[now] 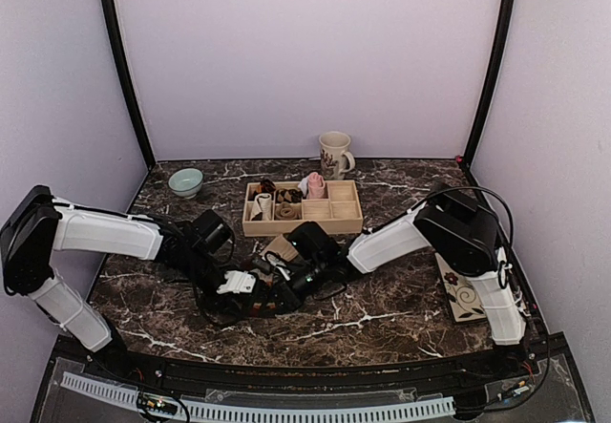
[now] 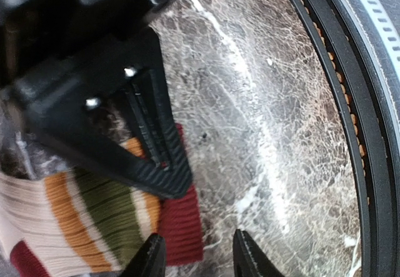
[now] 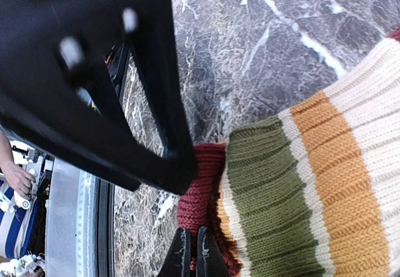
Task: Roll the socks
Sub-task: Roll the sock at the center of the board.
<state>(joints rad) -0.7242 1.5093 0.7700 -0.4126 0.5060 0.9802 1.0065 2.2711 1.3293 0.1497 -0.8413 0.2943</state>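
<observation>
Here's the left arm (image 1: 105,232) and the right arm (image 1: 391,242), both wearing smooth white shells between chunky black joint housings. A thin black cable (image 1: 477,190) arcs over the right one's elbow. Up close, the right gripper (image 2: 170,174) is matt black, its fingers (image 2: 147,117) finely ribbed, two shiny silver screws (image 2: 129,72) sitting on the mount.

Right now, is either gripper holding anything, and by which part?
The right gripper pinches the striped sock by its dark-red cuff. The left gripper looks open beside that cuff, holding nothing.
</observation>
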